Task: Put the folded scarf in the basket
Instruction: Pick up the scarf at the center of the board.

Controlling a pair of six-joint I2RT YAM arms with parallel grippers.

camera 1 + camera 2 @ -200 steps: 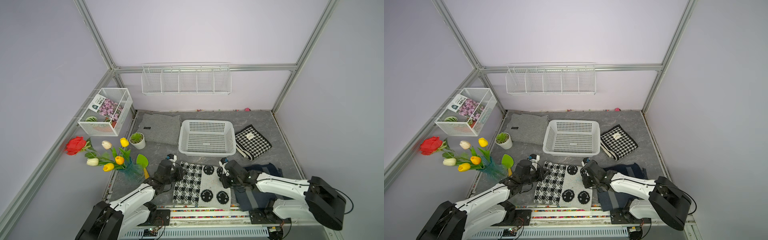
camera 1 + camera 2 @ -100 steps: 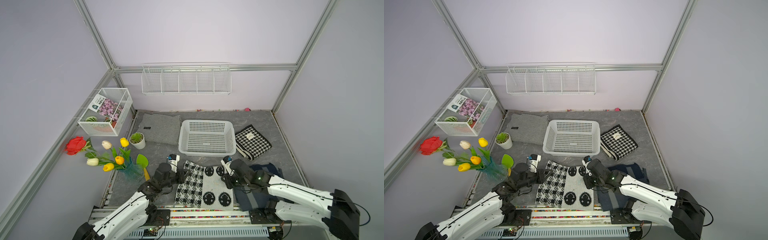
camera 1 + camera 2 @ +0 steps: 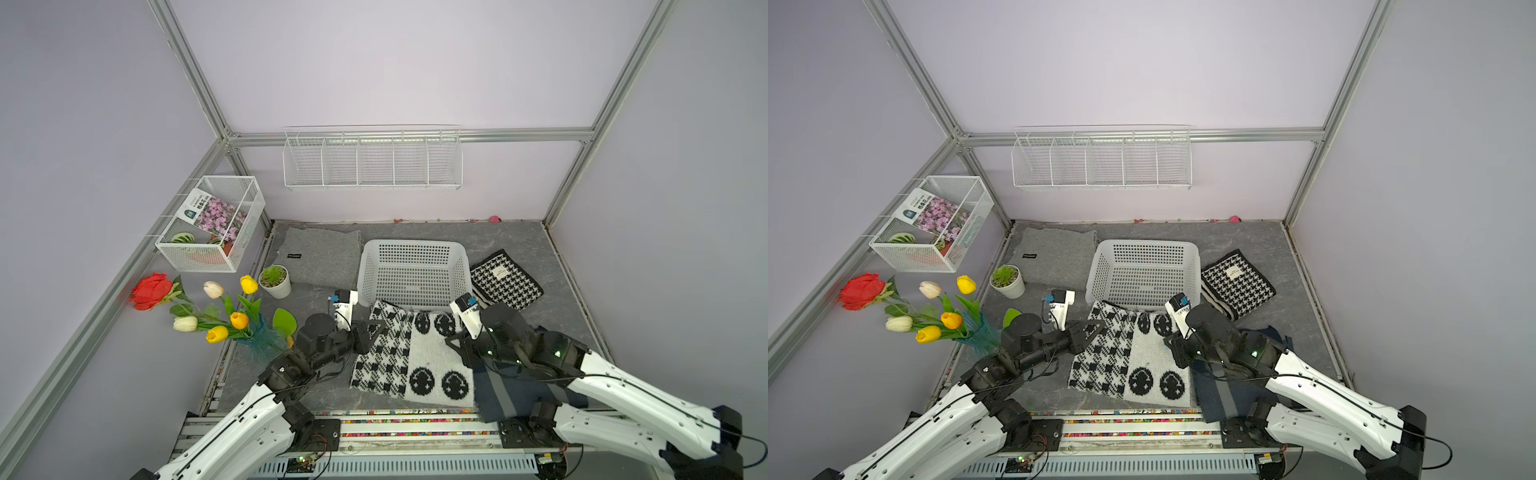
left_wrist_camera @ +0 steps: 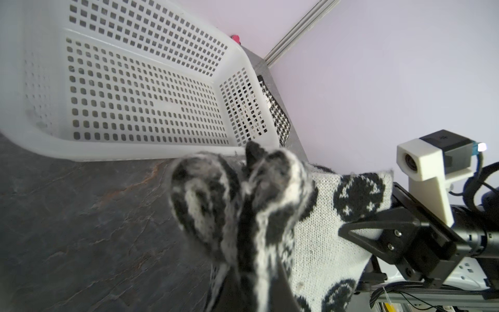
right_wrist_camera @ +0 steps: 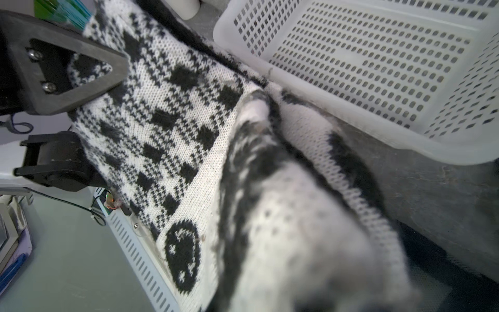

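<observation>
**Two grippers, one scarf, right at the basket's rim**

Closest to the base, under the right arm, a dark navy cloth (image 3: pixel 496 397) flat on the grey tabletop (image 3: pixel 324 399). Just past it, in both top views, the folded black-and-white scarf (image 3: pixel 415 361) stretched between both arms, outside the basket. Left edge pinched in the left gripper (image 3: pixel 375 329), jaws clamped tight on the knit. Right edge pinched in the right gripper (image 3: pixel 456 347), equally clenched on fabric. Through the left wrist camera, blurred folds of the scarf bunched close to the lens, with the right gripper across the cloth. Through the right wrist camera, the same bunching up close, with the left gripper at the opposite edge. Off to the left, level with the grippers, a blue vase (image 3: pixel 264 347) of tulips (image 3: pixel 239 320) and a red rose (image 3: pixel 151 289). Far edge of the scarf up against the near rim of the white slotted basket (image 3: pixel 411 243). Just right of the basket, a houndstooth cloth (image 3: pixel 505 282). Left of it, a small potted plant (image 3: pixel 275 281) and a grey felt cloth (image 3: pixel 328 253). Farthest, on the walls, a white wire-mesh box (image 3: pixel 212 249) and a long wire rack (image 3: pixel 374 166).
</observation>
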